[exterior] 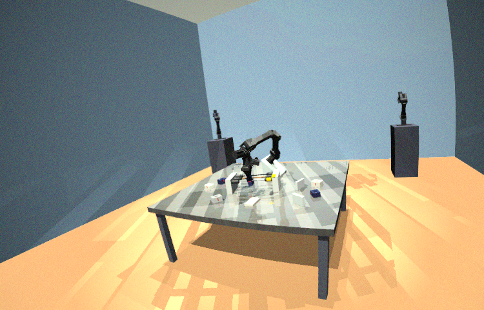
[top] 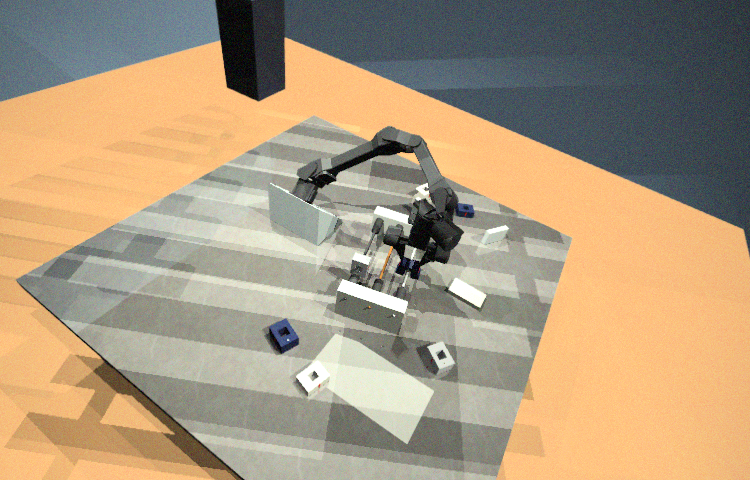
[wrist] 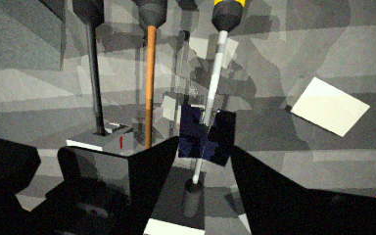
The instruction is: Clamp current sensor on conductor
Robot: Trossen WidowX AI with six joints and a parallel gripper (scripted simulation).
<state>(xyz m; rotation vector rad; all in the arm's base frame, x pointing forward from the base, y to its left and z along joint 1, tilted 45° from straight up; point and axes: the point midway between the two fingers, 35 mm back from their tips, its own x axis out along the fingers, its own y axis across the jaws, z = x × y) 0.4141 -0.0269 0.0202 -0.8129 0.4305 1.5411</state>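
The navy split-core sensor (top: 407, 266) (exterior: 250, 183) (wrist: 222, 132) is in my gripper (wrist: 205, 145), which is shut on its two halves from both sides. The white conductor (wrist: 215, 73) (top: 406, 282) runs along the gap between the halves in the wrist view. A yellow marker (wrist: 229, 3) (exterior: 268, 179) sits at its far end; its lettering is not readable. Whether the halves meet below the conductor is hidden, and the arrow cannot be made out.
An orange conductor (wrist: 151, 88) and a black conductor (wrist: 95, 73) run beside the white one; a pale sensor (wrist: 82, 145) sits on the black one. White-topped end supports (top: 372, 295) (top: 391, 215) hold the rods. Loose blocks (top: 283, 336) (top: 314, 377) (top: 440, 358) (top: 466, 292) and an upright panel (top: 302, 215) stand around.
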